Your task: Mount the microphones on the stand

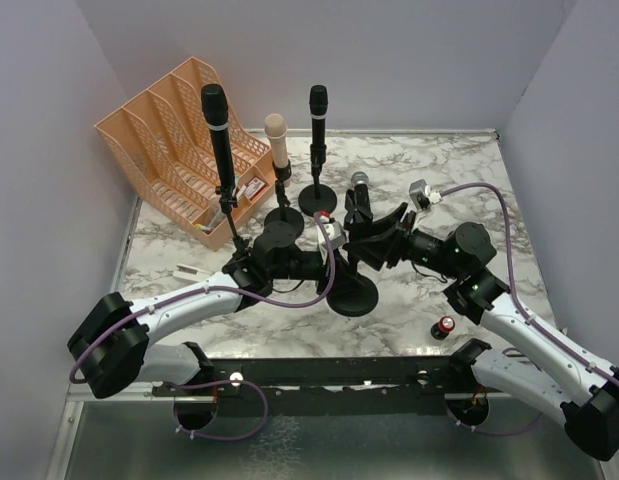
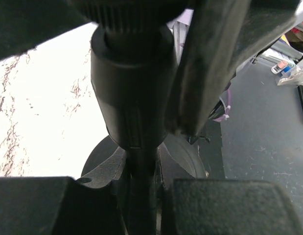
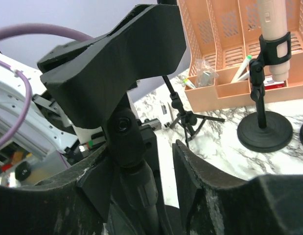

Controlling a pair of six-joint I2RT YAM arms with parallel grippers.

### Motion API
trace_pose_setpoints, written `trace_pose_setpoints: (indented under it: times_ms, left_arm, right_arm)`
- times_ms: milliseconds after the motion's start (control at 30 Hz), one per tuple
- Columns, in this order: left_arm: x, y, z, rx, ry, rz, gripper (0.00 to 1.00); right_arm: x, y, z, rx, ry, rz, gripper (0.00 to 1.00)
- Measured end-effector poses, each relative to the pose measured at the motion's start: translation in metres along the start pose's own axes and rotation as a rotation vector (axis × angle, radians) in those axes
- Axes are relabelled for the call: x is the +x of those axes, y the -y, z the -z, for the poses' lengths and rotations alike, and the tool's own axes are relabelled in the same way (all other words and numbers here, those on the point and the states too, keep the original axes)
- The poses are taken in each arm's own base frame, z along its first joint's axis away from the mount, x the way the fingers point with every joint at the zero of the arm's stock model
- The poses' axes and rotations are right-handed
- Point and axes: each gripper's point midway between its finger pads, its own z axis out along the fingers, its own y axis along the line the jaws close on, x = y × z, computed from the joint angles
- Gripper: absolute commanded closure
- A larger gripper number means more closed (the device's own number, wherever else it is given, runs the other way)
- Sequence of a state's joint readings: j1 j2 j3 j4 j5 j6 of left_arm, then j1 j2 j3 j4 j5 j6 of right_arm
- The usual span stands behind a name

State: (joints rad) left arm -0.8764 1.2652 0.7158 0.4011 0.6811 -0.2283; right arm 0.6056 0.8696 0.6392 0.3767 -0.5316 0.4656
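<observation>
Three microphones stand in stands at the back: a black one (image 1: 215,120) on a tripod, a peach-pink one (image 1: 277,138) (image 3: 271,24), and another black one (image 1: 318,108). The silver-headed microphone (image 1: 360,184) lies on the table behind the fourth stand (image 1: 351,296), just beyond my right gripper; the stand's clip is empty. My left gripper (image 1: 329,250) (image 2: 141,196) is shut on this stand's pole (image 2: 141,186). My right gripper (image 1: 375,240) (image 3: 141,161) is open around the stand's clip joint (image 3: 123,132), under the black clip (image 3: 117,63). Its right finger stands apart from the joint.
An orange file organizer (image 1: 174,140) (image 3: 224,29) stands at the back left with small items in it. A red-topped battery (image 1: 445,327) lies near the right arm. A small white piece (image 1: 190,270) lies at the left. The tripod's legs (image 3: 190,120) spread beside the round bases.
</observation>
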Motion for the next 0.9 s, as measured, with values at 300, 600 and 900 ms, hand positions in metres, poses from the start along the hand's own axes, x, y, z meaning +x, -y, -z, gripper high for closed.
trace_pose_setpoints:
  times_ms: [300, 600, 900]
  left_arm:
    - [0.004, -0.009, -0.002, -0.044, -0.003, 0.034, 1.0]
    - [0.012, -0.02, -0.005, -0.083, -0.017, 0.067, 1.0]
    - [0.017, -0.033, -0.009, -0.123, -0.019, 0.076, 1.0]
  right_arm:
    - [-0.021, 0.002, -0.003, 0.023, 0.107, -0.012, 0.76]
    - [-0.049, 0.02, -0.006, 0.14, 0.209, 0.021, 0.86]
    - [-0.077, 0.039, -0.009, 0.268, 0.287, 0.047, 0.87]
